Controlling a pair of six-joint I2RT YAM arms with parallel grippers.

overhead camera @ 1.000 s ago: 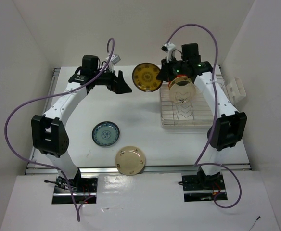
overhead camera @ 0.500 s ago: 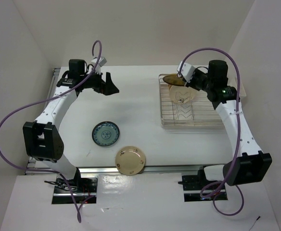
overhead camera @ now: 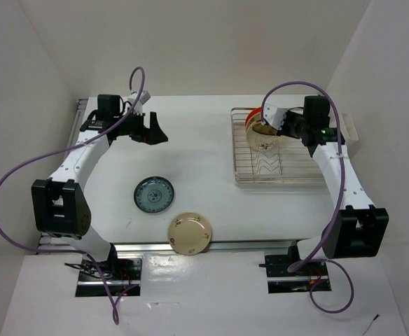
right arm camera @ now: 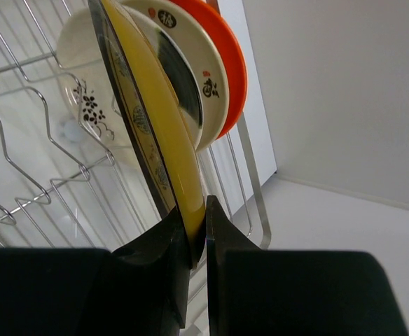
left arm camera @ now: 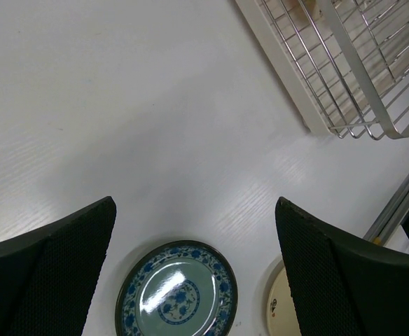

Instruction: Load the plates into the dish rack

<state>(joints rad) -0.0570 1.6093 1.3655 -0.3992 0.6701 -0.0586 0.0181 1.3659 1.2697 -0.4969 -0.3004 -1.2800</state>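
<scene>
My right gripper (overhead camera: 274, 122) is shut on the rim of the dark brown plate with gold pattern (right arm camera: 159, 119). It holds the plate on edge in the silver wire dish rack (overhead camera: 274, 168), near an upright cream plate (right arm camera: 183, 56) and the orange-red plate (right arm camera: 225, 70). Another cream plate with a flower print (right arm camera: 85, 91) leans in the rack between the held plate and those two. My left gripper (overhead camera: 152, 131) is open and empty, high above the table. The blue-teal plate (overhead camera: 153, 194) and a cream plate (overhead camera: 190, 233) lie flat on the table; both show below my left gripper (left arm camera: 194, 210).
A small white bracket (overhead camera: 348, 129) sits on the right wall beside the rack. The rack's corner (left arm camera: 330, 91) shows at the top right of the left wrist view. The table's metal front rail (overhead camera: 246, 245) runs just past the cream plate.
My right arm has carried the brown-gold plate from above the table's back middle to the rack and turned it on edge among the plates. My left arm has drawn back to the left.
</scene>
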